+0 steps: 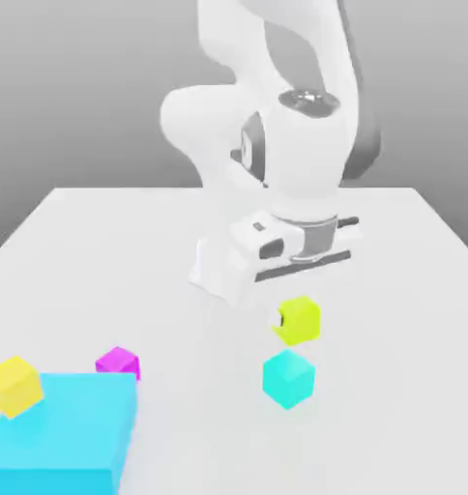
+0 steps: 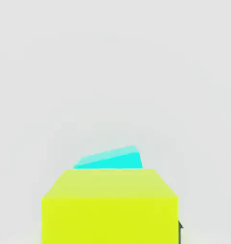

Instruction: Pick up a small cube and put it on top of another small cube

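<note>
**Lime cube held above the teal cube**

The jaws [image 1: 298, 307] are closed tight on the lime-yellow cube [image 1: 299, 320], which hangs clear of the bench [image 1: 102, 232] under the white Panda arm [image 1: 277, 126]; in the hand view the lime-yellow cube [image 2: 109, 207] sits close to the lens with the teal cube [image 2: 110, 159] partly hidden behind it. In the exterior view the teal cube [image 1: 288, 378] rests on the bench just below the held one, the two apart; well off toward the exterior view's left lies a large flat cyan block [image 1: 64, 435], with a golden-yellow cube [image 1: 14, 385] on its far left corner and a magenta cube [image 1: 118, 363] touching its far edge.
</note>
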Motion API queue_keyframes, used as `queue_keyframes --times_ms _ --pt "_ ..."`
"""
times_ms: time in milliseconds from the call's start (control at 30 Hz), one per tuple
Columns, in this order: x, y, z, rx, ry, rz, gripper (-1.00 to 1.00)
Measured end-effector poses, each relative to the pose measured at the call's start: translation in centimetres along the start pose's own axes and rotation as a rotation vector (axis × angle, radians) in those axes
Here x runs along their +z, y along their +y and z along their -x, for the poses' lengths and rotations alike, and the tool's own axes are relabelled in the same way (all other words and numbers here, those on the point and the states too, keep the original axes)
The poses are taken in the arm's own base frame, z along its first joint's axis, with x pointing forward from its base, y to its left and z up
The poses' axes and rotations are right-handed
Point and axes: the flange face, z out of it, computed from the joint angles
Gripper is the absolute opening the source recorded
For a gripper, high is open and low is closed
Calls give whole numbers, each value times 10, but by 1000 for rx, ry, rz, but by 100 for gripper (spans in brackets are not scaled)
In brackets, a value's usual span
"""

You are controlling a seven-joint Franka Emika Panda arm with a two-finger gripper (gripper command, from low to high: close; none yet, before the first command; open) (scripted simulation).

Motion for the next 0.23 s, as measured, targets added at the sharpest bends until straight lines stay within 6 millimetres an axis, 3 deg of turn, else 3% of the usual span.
queue_keyframes --times_ms 133,167,233 --pt "34 1 1 2 0 0 -100" --pt "39 2 1 4 0 -1 100" --pt "39 1 2 -2 0 -1 100"
